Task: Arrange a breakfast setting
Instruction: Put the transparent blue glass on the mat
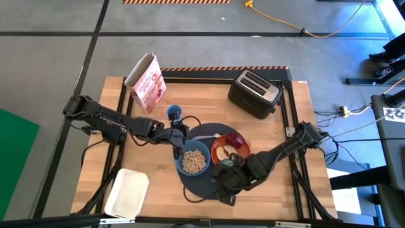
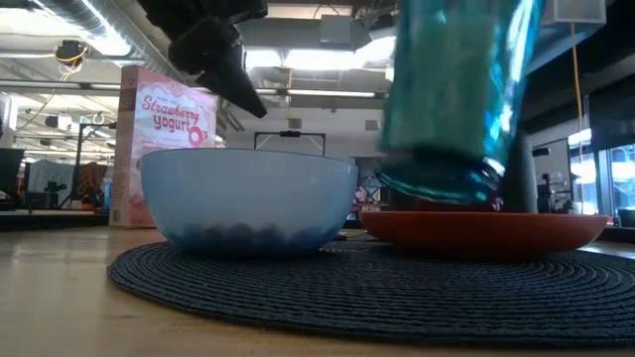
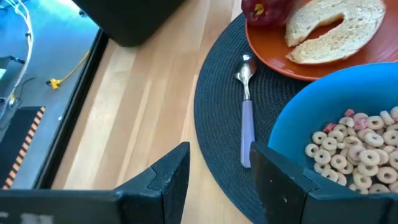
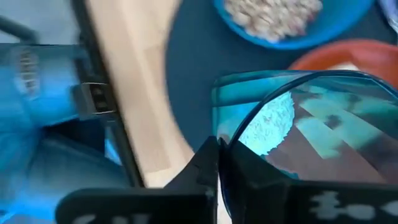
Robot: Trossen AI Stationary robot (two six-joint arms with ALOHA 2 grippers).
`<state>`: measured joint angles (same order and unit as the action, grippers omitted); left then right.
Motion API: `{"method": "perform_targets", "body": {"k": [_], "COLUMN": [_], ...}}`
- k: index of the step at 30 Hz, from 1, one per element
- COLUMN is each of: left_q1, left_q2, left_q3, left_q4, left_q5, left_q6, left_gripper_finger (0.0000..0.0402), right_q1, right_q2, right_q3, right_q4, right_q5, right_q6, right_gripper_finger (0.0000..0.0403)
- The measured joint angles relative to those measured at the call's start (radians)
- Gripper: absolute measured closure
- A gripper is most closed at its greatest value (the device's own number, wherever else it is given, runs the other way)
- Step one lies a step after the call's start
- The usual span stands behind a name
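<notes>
Low view: the cup (image 2: 458, 94) is cut off by the top edge and blurred; it hides part of the orange plate (image 2: 486, 230). The bowl's (image 2: 248, 198) contents are not visible from this height. Left wrist view: the bread (image 3: 336, 28), the dark red fruit (image 3: 266, 10) and the toaster (image 3: 134, 18) are cropped by the frame. High view: the right end effector (image 1: 229, 179) is plainly visible.

1 bowl (image 1: 193, 160), 1 plate (image 1: 218, 151), 1 spoon (image 3: 247, 112), 2 cups (image 2: 454, 99).

"Strawberry yogurt" on pink cereal box (image 2: 164, 144)
</notes>
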<state>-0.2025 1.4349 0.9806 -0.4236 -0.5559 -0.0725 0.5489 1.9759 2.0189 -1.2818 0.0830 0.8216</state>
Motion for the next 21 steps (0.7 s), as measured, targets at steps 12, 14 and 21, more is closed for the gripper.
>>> {"method": "perform_targets", "body": {"k": [12,14,21], "left_q1": [-0.015,-0.014,-0.014], "left_q2": [0.0,0.0,0.0], "left_q3": [0.0,0.0,0.0], "left_q4": [-0.044,-0.046,-0.052], "left_q5": [-0.022,-0.035,-0.039], "left_q6": [-0.033,-0.039,-0.042], "left_gripper_finger": [0.0239,0.0239,0.0239], "right_q1": [-0.042,-0.053,-0.062], "right_q2": [0.069,0.079,0.079], "right_q3": [-0.001,-0.001,-0.001], "right_q4": [0.025,0.017,0.028], "right_q5": [-0.035,-0.05,-0.022], "right_q6": [-0.261,-0.285,-0.342], "right_gripper_finger": [0.0403,0.0403,0.0397]}}
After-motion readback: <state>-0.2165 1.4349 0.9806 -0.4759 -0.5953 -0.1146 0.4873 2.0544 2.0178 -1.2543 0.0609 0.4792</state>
